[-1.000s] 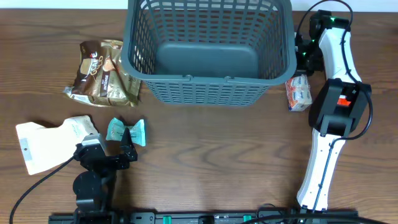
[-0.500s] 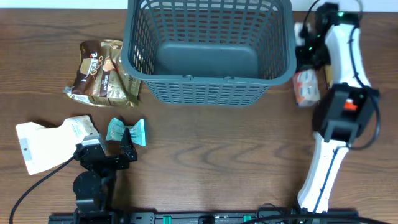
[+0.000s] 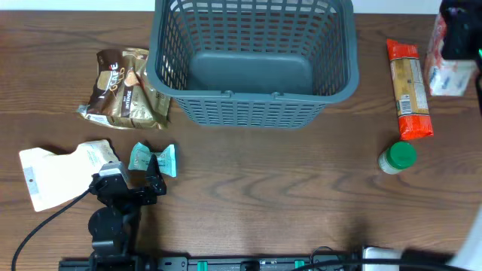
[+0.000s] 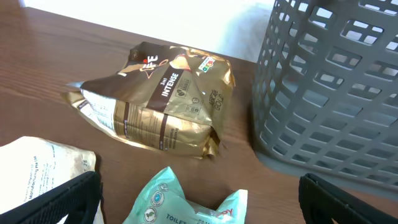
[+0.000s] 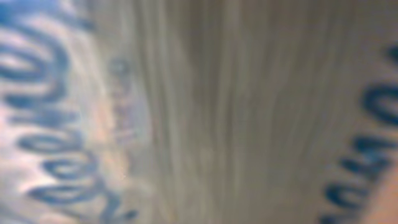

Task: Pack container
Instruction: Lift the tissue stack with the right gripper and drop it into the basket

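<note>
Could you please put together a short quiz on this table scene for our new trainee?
1. True or false: a packet lies inside the container.
2. Which item lies nearest the open left gripper? A: the teal packet. B: the orange packet. C: the green-lidded jar.
3. Fill in the missing word: in the overhead view, the brown-and-gold bag lies to the ___ of the container.

Key: 1 false; 2 A; 3 left.
</note>
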